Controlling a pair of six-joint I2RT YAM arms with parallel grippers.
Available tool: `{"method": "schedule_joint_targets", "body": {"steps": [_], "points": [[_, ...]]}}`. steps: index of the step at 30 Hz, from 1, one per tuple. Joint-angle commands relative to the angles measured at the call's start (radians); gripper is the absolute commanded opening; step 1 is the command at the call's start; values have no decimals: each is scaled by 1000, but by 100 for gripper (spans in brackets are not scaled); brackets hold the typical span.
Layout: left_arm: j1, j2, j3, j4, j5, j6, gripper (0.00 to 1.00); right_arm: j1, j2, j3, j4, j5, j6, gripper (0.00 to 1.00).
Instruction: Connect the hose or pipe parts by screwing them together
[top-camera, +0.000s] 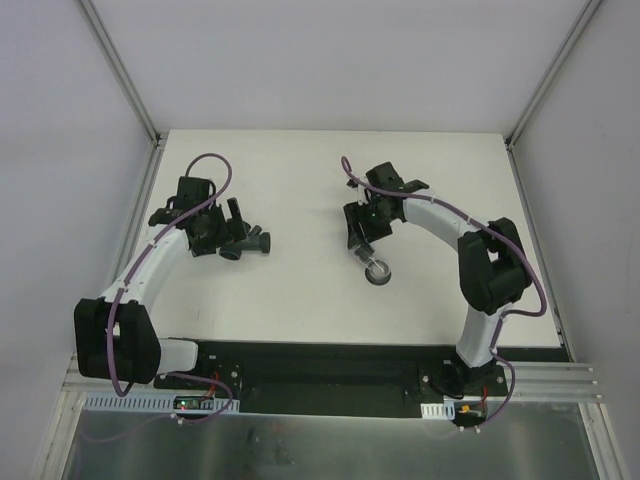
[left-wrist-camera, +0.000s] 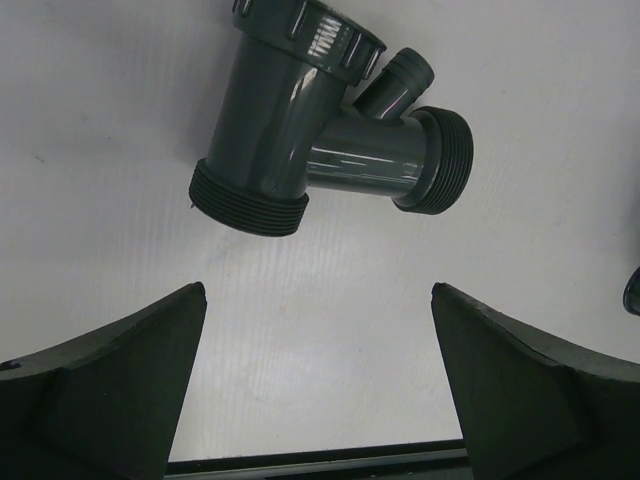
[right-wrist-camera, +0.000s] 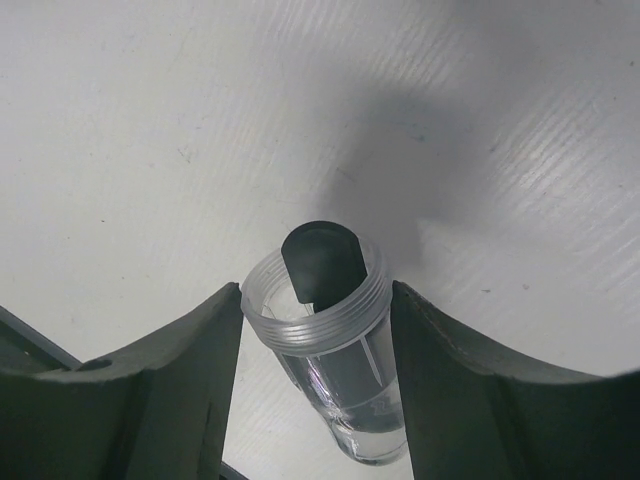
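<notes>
The right gripper (right-wrist-camera: 318, 292) clasps the clear connector (right-wrist-camera: 322, 325) by its threaded collar, jaws drawn narrow against both sides, with a dark piece (right-wrist-camera: 320, 262) showing inside its open mouth. The shadow thrown on the white tabletop (top-camera: 300, 180) suggests the part hangs just clear of the surface, though that cannot be told for certain. Well apart to the left, the grey branched fitting (left-wrist-camera: 300, 120) lies on its side on the tabletop. One of its threaded ends is turned toward the left gripper (left-wrist-camera: 318, 292), which hovers just short of it with jaws spread wide and nothing between them. The job appears to be at an early stage: one part is in hand, the other is ungrasped, and no threads are engaged. Left to do, by this reading, are seizing the fitting, bringing the two parts together end to end, and turning the connector home.
</notes>
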Motion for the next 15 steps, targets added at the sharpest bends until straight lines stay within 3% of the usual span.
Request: {"method": "schedule_joint_targets", "body": {"steps": [1,15], "points": [[12,41,64,-9,41,38,93,-9,-72,8,20,-12,13,60],[12,337,206,-10,-73,104,89,-22,-57,4,21,59,25,61]]}}
